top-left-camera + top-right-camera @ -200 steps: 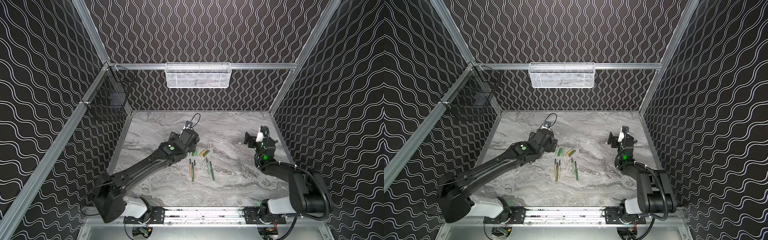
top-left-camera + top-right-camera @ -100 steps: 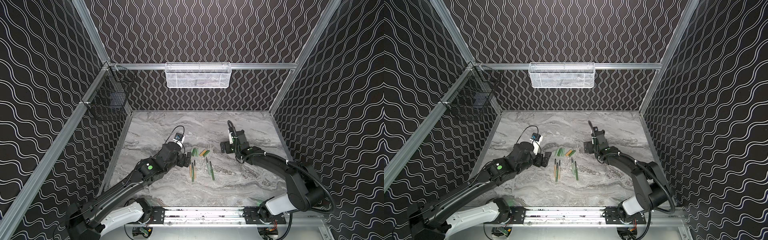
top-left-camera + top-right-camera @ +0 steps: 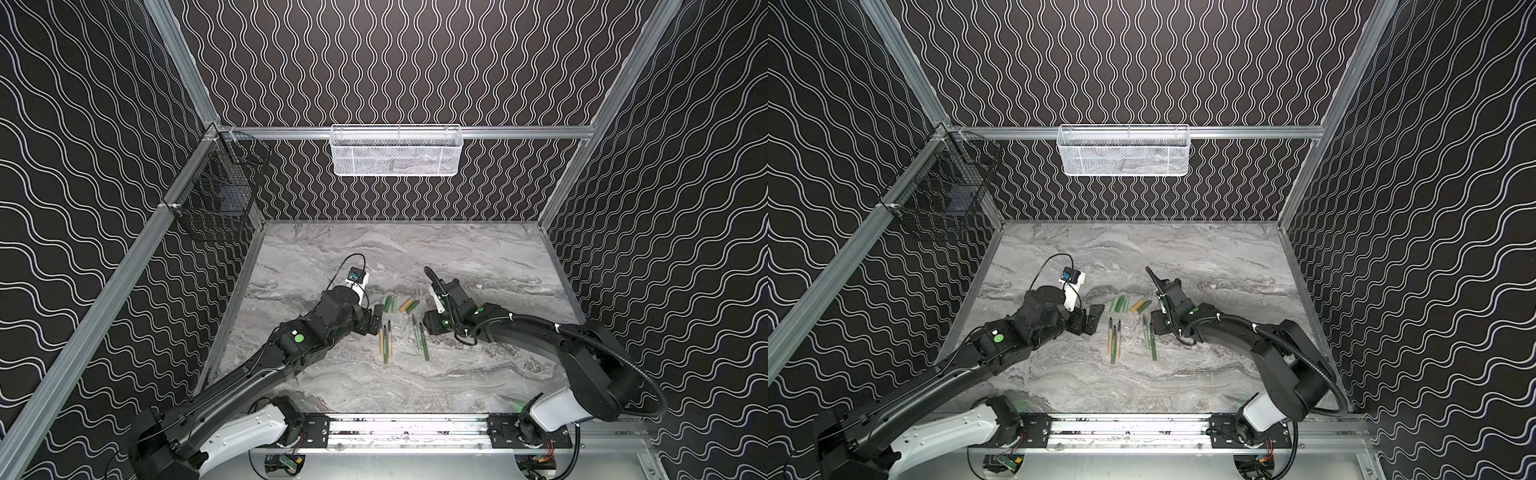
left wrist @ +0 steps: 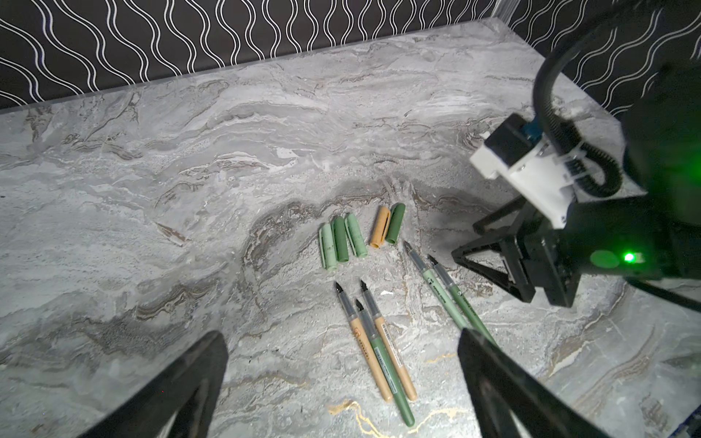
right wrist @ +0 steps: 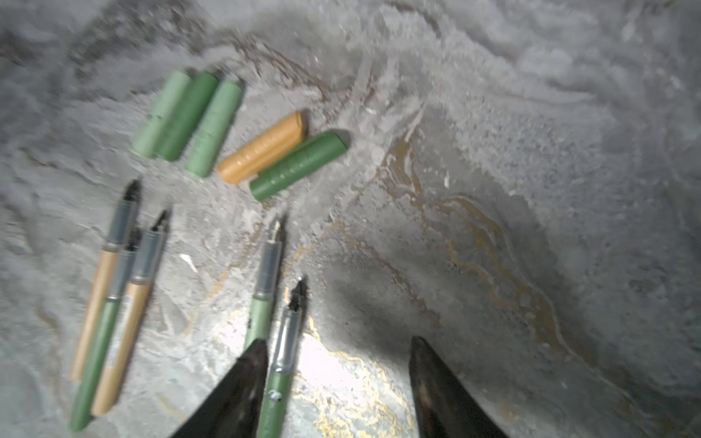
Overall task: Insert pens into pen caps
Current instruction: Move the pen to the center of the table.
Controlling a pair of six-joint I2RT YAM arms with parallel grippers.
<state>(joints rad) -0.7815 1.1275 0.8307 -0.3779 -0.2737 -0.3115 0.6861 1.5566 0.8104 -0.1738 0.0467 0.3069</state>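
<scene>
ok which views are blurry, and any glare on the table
Right wrist view: motion-blurred, caps and pens soft, glare patch on the table by the right claw. Left wrist view: pens sharp. Both top views: sharp, evenly lit.

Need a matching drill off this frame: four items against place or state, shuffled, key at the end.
Items
1. orange cap
2. white basket
3. black basket
4. left gripper

Place or state
A. hangs at the back, in the middle
B. open, holding nothing
C. lies beside a dark green cap
D. hangs at the left side

Pairs: 1-C, 2-A, 3-D, 4-B
</scene>
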